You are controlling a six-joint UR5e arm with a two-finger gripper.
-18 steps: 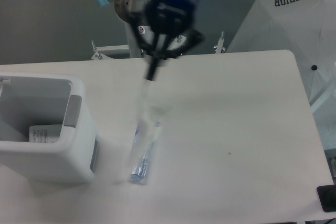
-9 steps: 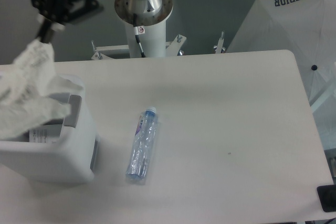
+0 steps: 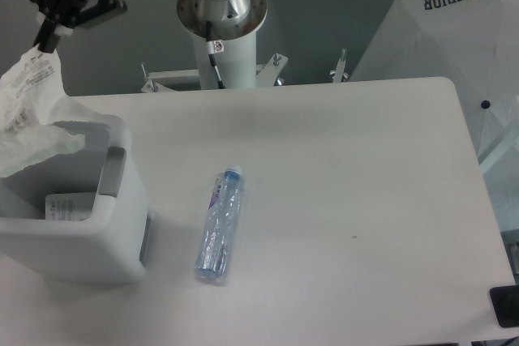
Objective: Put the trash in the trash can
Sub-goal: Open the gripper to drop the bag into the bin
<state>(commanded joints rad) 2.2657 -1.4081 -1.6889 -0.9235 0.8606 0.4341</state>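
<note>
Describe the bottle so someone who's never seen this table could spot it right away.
Find the white bin at the table's left edge. Just to its right, the bottle lies flat on the tabletop. It is small, clear and crumpled with a blue-purple label, unlike the white bag hanging over the bin.

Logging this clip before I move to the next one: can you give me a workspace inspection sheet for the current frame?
Surface: white table, one small dark speck, otherwise bare on the right.
Job's things: plastic bag hanging from the hand above the trash can; bottle lying on the table beside the can, untouched.
Clutter: a labelled white item inside the can.
Hand: hand at upper left, shut on the bag's top.
Cables: thin cable down the robot's base post.
Surroundings: grey wall, white cover printed SUPERIOR at right, dark object at lower right edge.
</note>
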